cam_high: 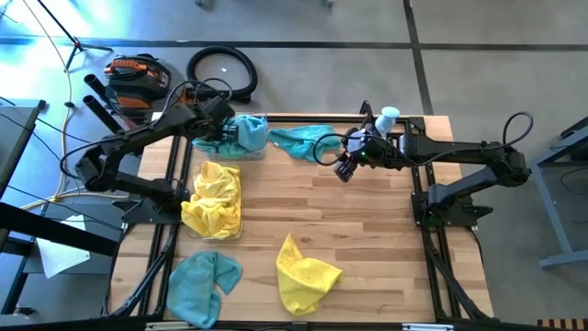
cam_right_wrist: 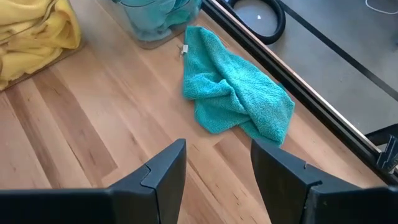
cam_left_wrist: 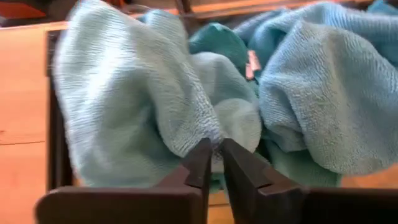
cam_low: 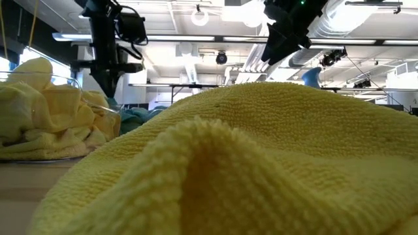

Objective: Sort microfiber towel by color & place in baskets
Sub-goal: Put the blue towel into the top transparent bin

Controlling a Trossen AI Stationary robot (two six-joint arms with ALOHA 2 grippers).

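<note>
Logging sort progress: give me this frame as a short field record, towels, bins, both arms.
teal bin: far left of table, holds teal towels
yellow bin: nearer than the teal bin, heaped with yellow towels
loose teal towel, far edge: on the wood beside the teal bin
loose teal towel, near left: on the table
loose yellow towel: near middle of table
left gripper: over the teal bin, jaws nearly closed against the teal towels there
right gripper: above the table facing the far-edge teal towel, jaws open, empty
</note>
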